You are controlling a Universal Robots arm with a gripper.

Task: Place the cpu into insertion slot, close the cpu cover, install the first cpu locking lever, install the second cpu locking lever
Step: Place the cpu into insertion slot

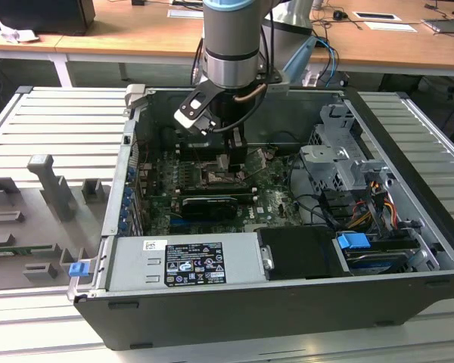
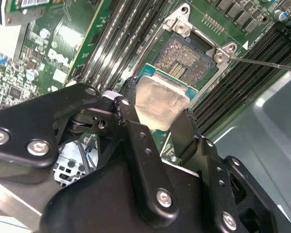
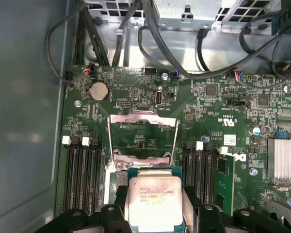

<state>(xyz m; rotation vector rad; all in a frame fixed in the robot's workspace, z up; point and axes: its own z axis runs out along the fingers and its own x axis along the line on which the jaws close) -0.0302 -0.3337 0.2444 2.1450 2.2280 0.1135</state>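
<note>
My gripper (image 2: 158, 106) is shut on the cpu (image 2: 162, 97), a small square chip with a silvery face and a green edge. One black finger (image 2: 131, 104) presses each of two opposite sides. In the second wrist view the chip hangs just above the insertion slot (image 2: 184, 60), overlapping one edge of it; the slot's dark pin field lies bare. In the first wrist view the cpu (image 3: 153, 194) sits between the fingers of the gripper (image 3: 153, 209). Beyond it the cpu cover (image 3: 143, 117) is swung open over the board. A thin locking lever (image 2: 266, 63) sticks out beside the slot. In the exterior view the gripper (image 1: 233, 155) reaches down into the computer case.
Long black memory slots (image 3: 80, 177) flank the socket on both sides. Black cables (image 3: 150, 43) loop across the board's far end. The drive cage (image 1: 337, 162) and power supply (image 1: 185, 261) crowd the case. A grey fixture tray (image 1: 45, 212) lies on the exterior view's left.
</note>
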